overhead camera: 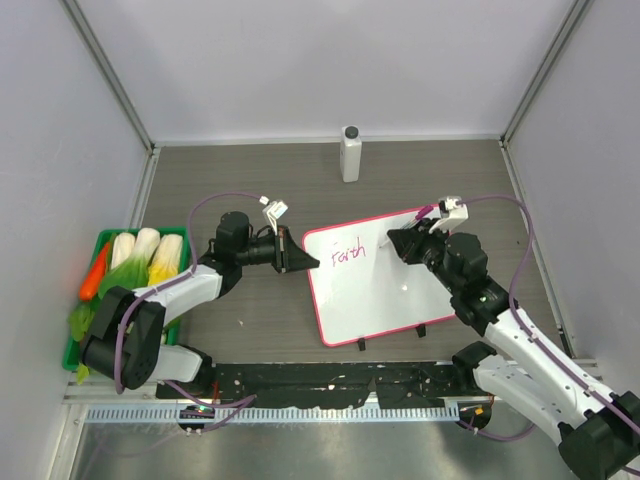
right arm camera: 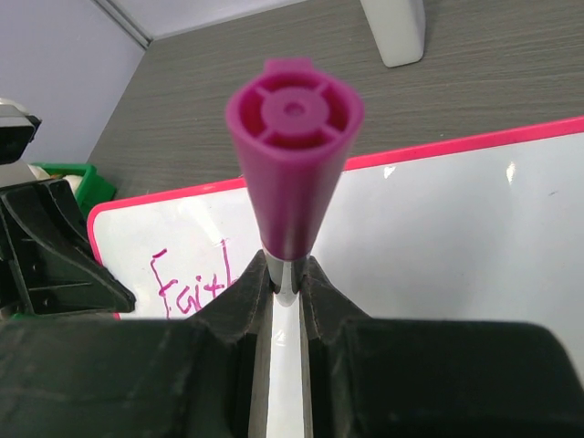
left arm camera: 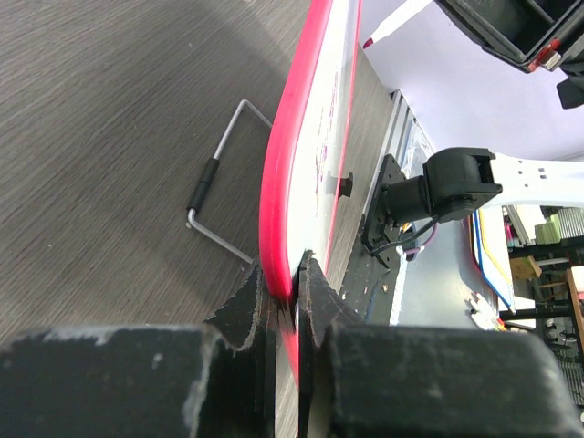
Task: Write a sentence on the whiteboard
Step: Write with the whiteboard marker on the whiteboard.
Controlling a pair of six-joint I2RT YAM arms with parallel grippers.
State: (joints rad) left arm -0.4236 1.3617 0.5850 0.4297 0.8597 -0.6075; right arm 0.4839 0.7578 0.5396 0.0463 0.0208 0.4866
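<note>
Pale lavender walls enclose a dark wood-grain tabletop under even light.

Right wrist view: the marker points away from the lens, so its white tip end is mostly hidden behind its own fat end. It also covers the letter after "Fait". From the left wrist the whiteboard is edge-on, its lettering just a pink smear, its far end cut off up top. From above, the tip sticks out left of the right gripper.

One whiteboard, one purple marker, one white bottle and one green tray holding one carrot.
</note>
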